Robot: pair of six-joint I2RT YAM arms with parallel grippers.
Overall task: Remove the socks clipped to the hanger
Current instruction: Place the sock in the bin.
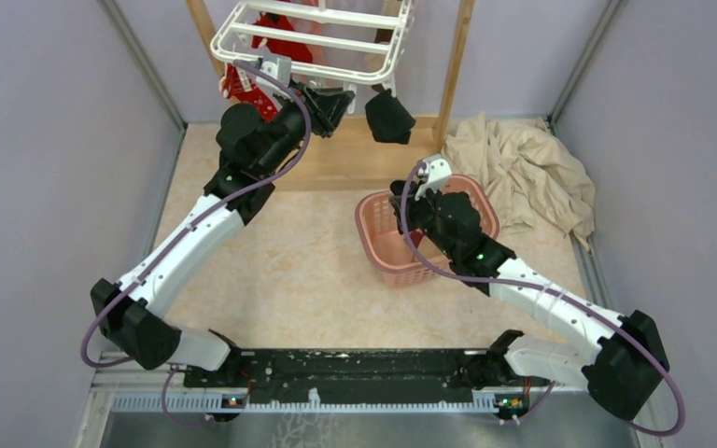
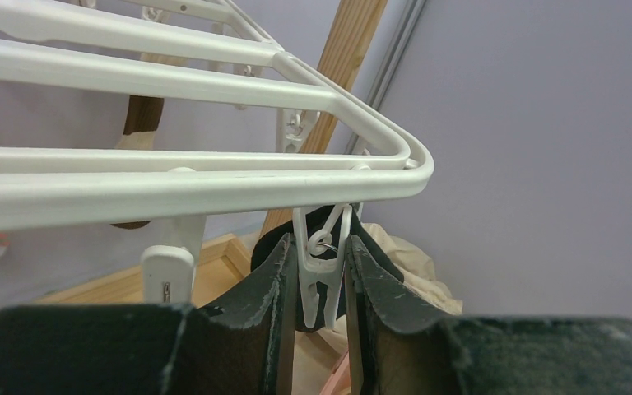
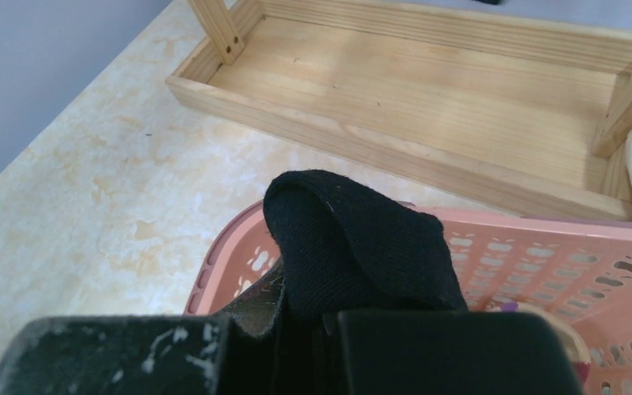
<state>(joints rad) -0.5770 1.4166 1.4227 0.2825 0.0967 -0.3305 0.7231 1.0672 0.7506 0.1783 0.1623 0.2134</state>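
Observation:
The white hanger [image 1: 317,42] hangs from the wooden frame at the back. A red patterned sock [image 1: 250,86] hangs at its left and a black sock [image 1: 390,119] at its right corner. My left gripper [image 1: 339,99] is raised under that corner. In the left wrist view its fingers [image 2: 273,280] press both sides of a white clip [image 2: 322,267] under the hanger bar [image 2: 214,185]. The black sock [image 2: 326,220] shows behind the clip, and a brown sock [image 2: 141,115] hangs further back. My right gripper [image 1: 410,199] is over the pink basket, shut on another black sock [image 3: 354,239].
The pink lattice basket [image 1: 373,238] stands mid-table, its rim also in the right wrist view [image 3: 543,234]. The wooden frame's base [image 1: 355,163] and posts [image 1: 455,65] stand behind it. A crumpled beige cloth [image 1: 523,173] lies at back right. Grey walls close in both sides.

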